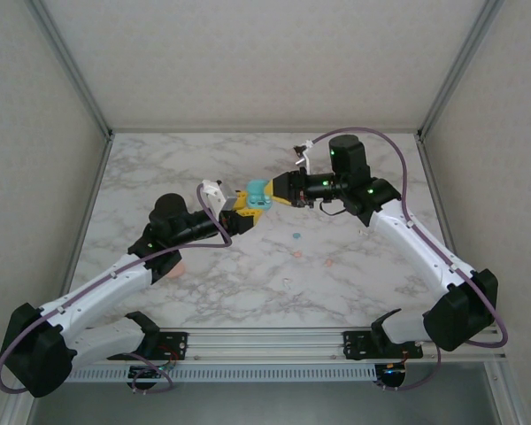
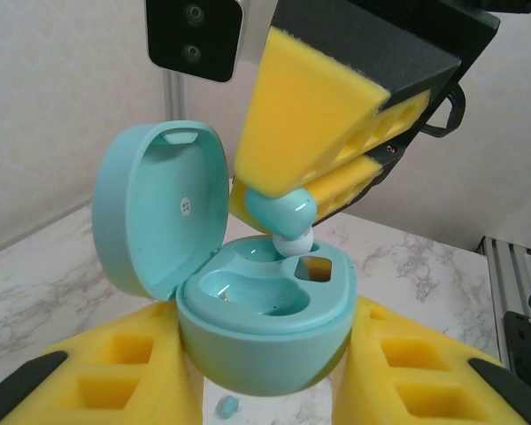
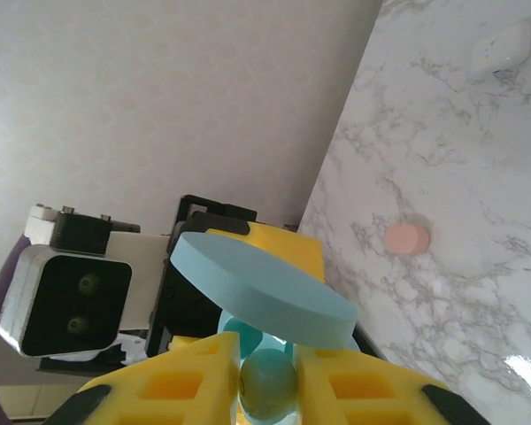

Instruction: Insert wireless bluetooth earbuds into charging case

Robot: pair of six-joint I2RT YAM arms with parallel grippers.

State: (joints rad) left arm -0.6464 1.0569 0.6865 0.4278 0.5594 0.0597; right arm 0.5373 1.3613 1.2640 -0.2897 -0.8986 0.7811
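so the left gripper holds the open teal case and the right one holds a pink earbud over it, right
No: the earbud in the right gripper is teal, not pink, as the left wrist view shows. The left gripper does hold the open teal case.

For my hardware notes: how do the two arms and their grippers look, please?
Left arm and right arm: white links, black joints, green lights, a purple cable each. Left gripper and right gripper: black fingers, yellow foam pads with square holes.
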